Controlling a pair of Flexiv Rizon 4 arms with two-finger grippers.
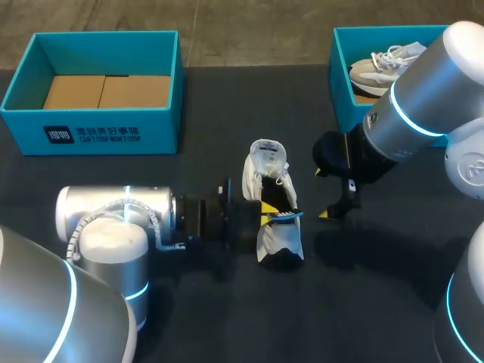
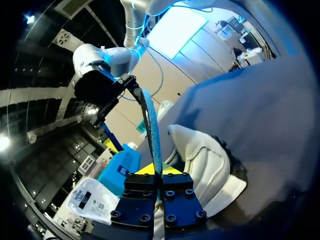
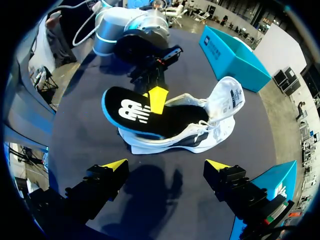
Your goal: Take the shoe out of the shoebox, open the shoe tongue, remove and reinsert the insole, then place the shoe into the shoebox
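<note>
The left pincer (image 2: 156, 171) is clamped thin on the insole (image 3: 131, 112). One end is raised over the shoe (image 3: 200, 127) just ahead of its tips, and the other end appears to sit in the opening. The shoe lies on the bench (image 1: 370, 302) between both pincers, outside the boxes. The right pincer (image 3: 167, 165) hangs spread wide just short of the shoe, probably ready to steady it while the insole slides.

A robotics lab; left arm (image 1: 113, 215) and right arm (image 1: 420, 98) over a dark table (image 1: 204, 318); teal shoeboxes (image 1: 98, 134) at its back.
</note>
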